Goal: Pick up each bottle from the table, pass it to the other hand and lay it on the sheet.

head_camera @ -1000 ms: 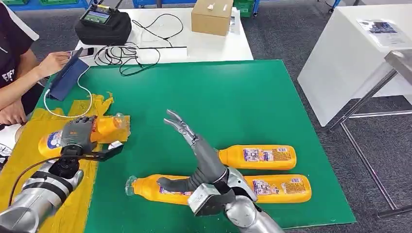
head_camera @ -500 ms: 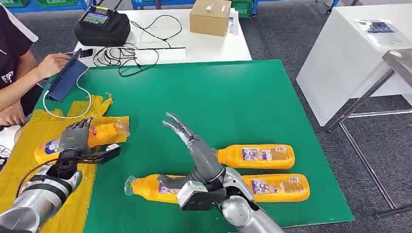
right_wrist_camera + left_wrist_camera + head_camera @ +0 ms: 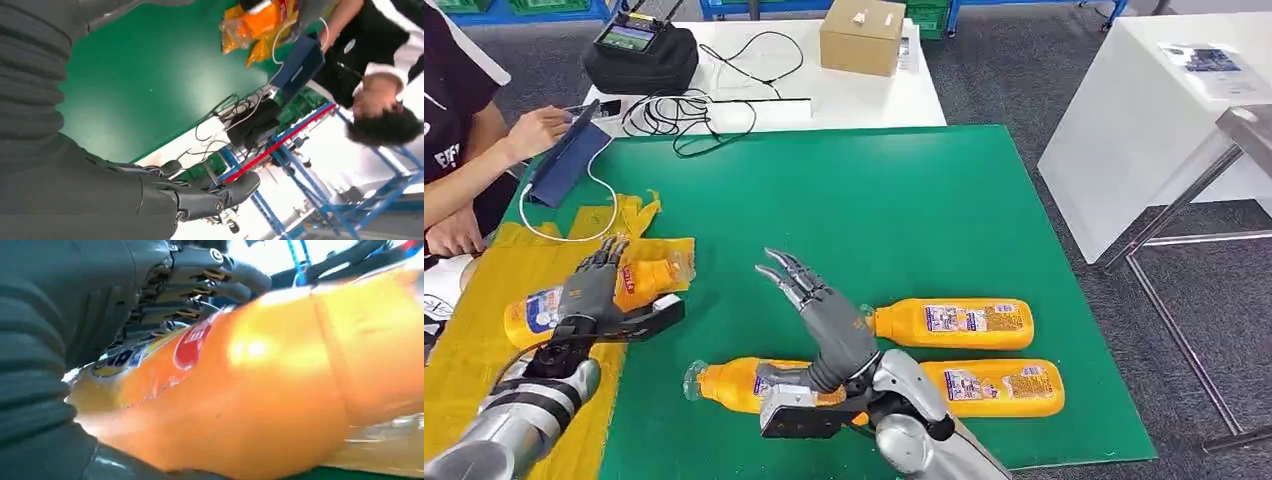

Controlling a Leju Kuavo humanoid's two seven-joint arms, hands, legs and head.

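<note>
four orange bottles with printed labels, all lying on their sides. one [image 3: 584, 300] on the yellow sheet [image 3: 484, 300], clear-wrapped neck toward the sheet's inner edge. three on the green worktop [image 3: 874, 200] well apart from the sheet: one [image 3: 954, 322] farther back, two in a row nearer the front edge, lying parallel, necks toward the sheet.

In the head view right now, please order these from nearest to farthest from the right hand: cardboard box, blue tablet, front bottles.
From the right hand:
1. Front bottles, just beneath it.
2. Blue tablet, far left.
3. Cardboard box, at the back.
</note>
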